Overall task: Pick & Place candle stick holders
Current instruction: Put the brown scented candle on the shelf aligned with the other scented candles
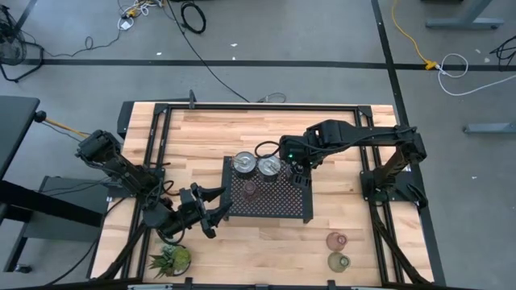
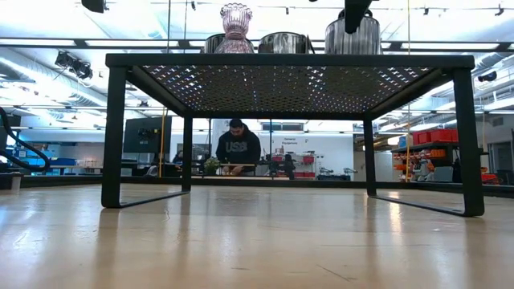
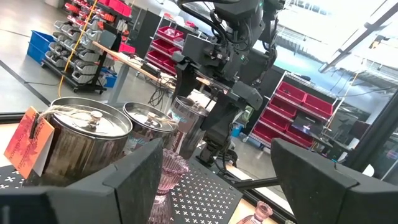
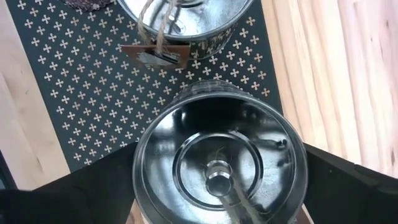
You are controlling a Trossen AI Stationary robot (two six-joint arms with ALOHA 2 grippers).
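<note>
My right gripper point(image 1: 300, 171) clamps the third silver holder point(image 4: 219, 163) upright directly above the mesh tray point(image 1: 278, 211), right of its two mates.

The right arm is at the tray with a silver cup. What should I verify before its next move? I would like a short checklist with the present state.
1. Right tool grips the silver holder: ok, a finger is against each side.
2. Holder above the mesh tray: ok.
3. Holder's base resting on the tray: cannot tell; the low view shows it about level with the top.
4. Gap to the tagged silver holder: cannot tell, very close.
5. Left tool out of the way: ok, open at the tray's left edge.
6. All holders on tray: not ok; pink glass holder and greenish glass holder stand on the table.
</note>
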